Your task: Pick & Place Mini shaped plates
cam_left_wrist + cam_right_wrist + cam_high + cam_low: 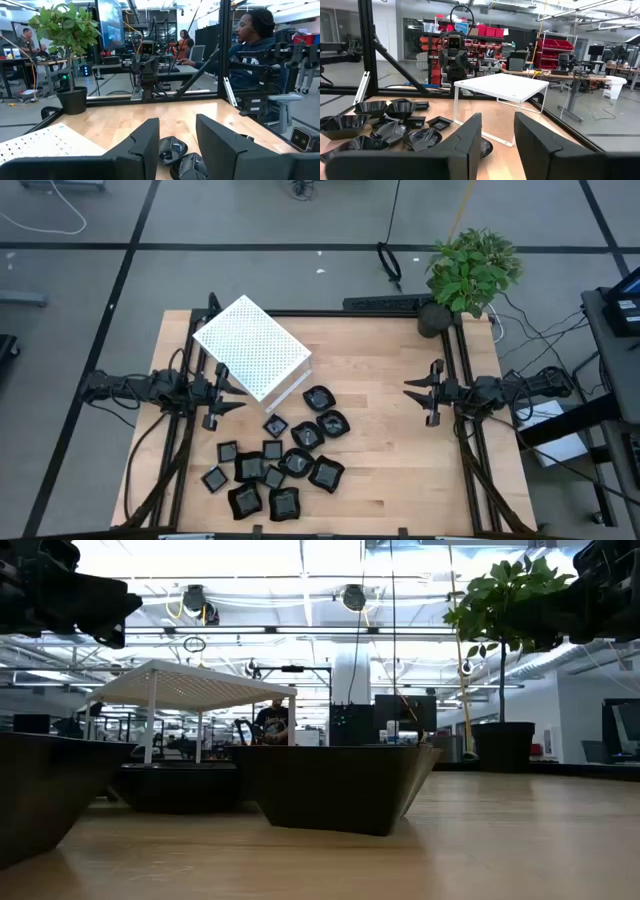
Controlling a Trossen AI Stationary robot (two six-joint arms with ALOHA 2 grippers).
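The high view looks straight down on the whole table [380, 420]. The low view sits at tabletop level, close behind the black plates [340, 785]. Each wrist camera faces across the table toward the opposite arm, sharing the white perforated box [502, 87].

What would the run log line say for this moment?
left gripper: open, empty, beside white perforated box | right gripper: open, empty, at table's right edge | tiny glossy black plates: clustered on wooden table, none picked
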